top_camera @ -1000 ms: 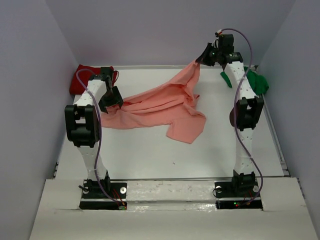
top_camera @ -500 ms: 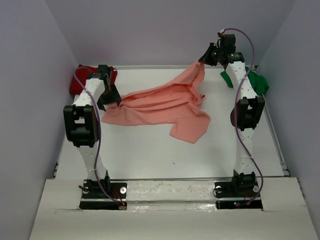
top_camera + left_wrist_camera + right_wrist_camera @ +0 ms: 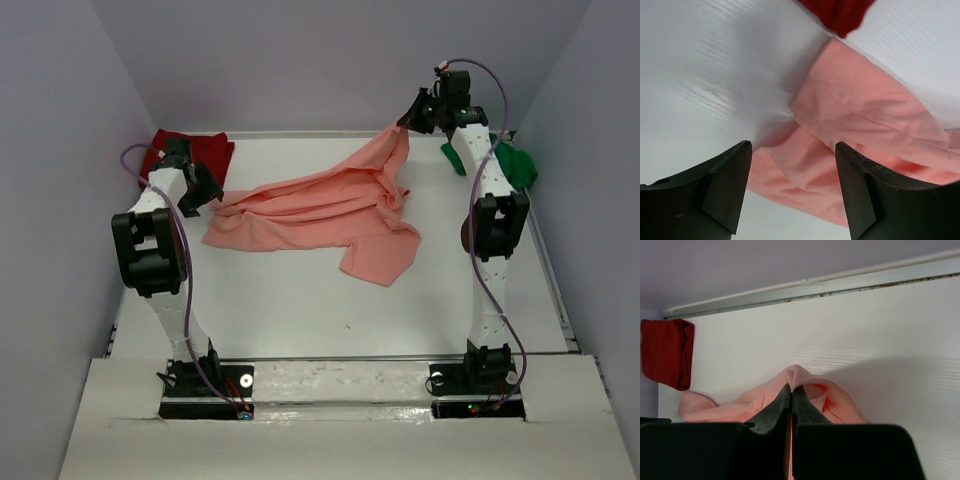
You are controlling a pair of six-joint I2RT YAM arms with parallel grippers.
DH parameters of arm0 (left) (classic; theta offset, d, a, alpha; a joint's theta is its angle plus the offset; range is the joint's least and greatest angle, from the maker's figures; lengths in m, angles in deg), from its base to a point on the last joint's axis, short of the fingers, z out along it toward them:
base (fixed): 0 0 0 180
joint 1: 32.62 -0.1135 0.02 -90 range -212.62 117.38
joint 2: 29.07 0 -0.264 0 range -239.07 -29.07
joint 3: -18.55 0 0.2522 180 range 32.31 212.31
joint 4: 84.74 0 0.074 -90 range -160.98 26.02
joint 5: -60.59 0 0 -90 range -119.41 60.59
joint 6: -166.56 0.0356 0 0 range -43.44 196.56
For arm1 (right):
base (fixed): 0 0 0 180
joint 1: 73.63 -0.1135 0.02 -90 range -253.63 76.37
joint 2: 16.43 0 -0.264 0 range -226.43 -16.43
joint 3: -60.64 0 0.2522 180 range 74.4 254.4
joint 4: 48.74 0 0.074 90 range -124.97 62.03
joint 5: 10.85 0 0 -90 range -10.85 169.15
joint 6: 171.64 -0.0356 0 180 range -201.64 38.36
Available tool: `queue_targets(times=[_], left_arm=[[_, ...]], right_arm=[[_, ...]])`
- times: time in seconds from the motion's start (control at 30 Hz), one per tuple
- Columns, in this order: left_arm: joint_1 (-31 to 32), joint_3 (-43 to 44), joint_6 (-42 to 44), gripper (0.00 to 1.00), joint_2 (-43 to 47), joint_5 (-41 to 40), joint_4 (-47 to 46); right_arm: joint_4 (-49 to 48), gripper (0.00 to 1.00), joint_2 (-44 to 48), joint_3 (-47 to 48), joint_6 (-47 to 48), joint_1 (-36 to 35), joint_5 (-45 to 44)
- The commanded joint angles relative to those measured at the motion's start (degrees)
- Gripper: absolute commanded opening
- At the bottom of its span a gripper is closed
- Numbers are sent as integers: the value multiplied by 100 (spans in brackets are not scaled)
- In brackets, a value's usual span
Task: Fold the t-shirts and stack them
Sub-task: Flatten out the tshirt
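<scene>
1. Salmon-pink shirt (image 3: 320,215) lies rumpled on the table (image 3: 300,310), with one corner drawn up off it. The cloth is soft and light, so it will likely sag and slide rather than keep a shape.
2. Right gripper (image 3: 791,389) has its fingers pressed together on that raised corner, and a fold of pink bulges just past the tips.
3. Left gripper (image 3: 792,146) is spread and holds nothing. A hemmed edge of the shirt lies between and just beyond its fingers, and that doubled seam looks the firmest place to pinch.
4. Dark red shirt (image 3: 205,152) sits beyond the left fingers, near the pink cloth.
5. Green shirt (image 3: 515,165) lies to the outer side of the right fingers, well apart.
</scene>
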Motion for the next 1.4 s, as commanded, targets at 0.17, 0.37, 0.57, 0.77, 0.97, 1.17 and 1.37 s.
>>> queue_targets(times=[0.17,0.37,0.57,0.77,0.97,1.17,1.37], left_arm=[[-797,-85,-143,77,-77,1364,-1259],[-893,170,-265,76,-525,2329,-1672],[-938,206,-521,74,-895,2770,-1778],[-938,250,-477,73,-974,2674,-1629],[-938,267,-468,63,-930,2586,-1567],[-938,416,-354,61,-799,2358,-1365],[-938,504,-310,47,-833,2366,-1268]], right_arm=[[-294,0,340,-87,178,38,31],[-294,0,331,-113,213,38,31],[-294,0,331,-131,231,38,13],[-294,0,322,-131,248,38,4],[-294,0,287,-131,240,38,22],[-294,0,269,-148,249,38,57],[-286,0,261,-148,249,38,48]])
